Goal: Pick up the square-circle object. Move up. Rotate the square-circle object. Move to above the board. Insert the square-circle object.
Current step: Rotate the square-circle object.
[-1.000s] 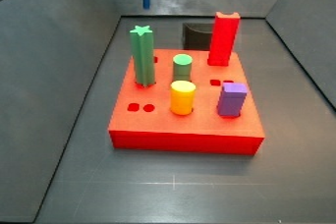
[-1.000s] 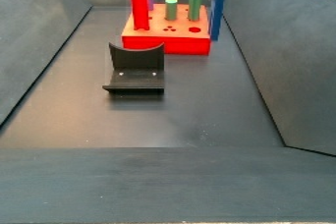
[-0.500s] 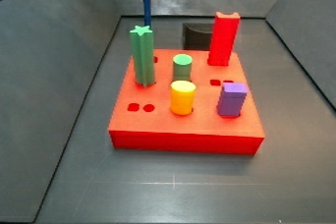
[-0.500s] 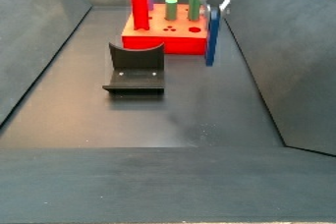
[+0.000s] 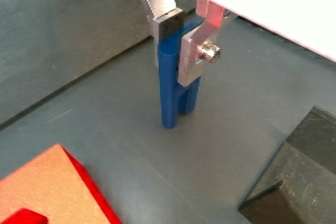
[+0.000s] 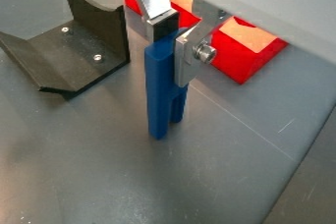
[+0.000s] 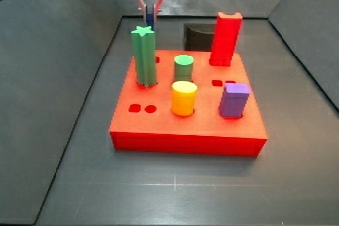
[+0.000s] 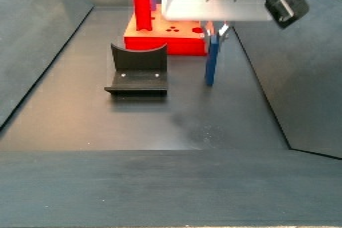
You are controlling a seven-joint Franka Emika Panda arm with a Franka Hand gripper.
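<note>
The square-circle object (image 5: 175, 85), a slim dark blue peg, stands upright with its lower end at or just above the grey floor. My gripper (image 5: 182, 39) is shut on its top, with one finger (image 5: 164, 17) on each side; the other wrist view shows the same grip (image 6: 175, 36) on the peg (image 6: 161, 90). In a side view the gripper (image 8: 214, 34) and peg (image 8: 210, 62) are beside the board (image 8: 167, 42), near the right wall. From the other side, the gripper (image 7: 149, 12) hangs behind the board (image 7: 185, 131) and the peg is mostly hidden.
The board carries a green star peg (image 7: 143, 56), a tall red block (image 7: 227, 37), a green cylinder (image 7: 184, 69), a yellow cylinder (image 7: 184, 98) and a purple peg (image 7: 235, 100). The fixture (image 8: 138, 67) stands on the floor beside the board. Sloped grey walls enclose the floor.
The gripper has come down into both side views with the blue peg in it. The peg is now lower, down near the floor beside the board.
</note>
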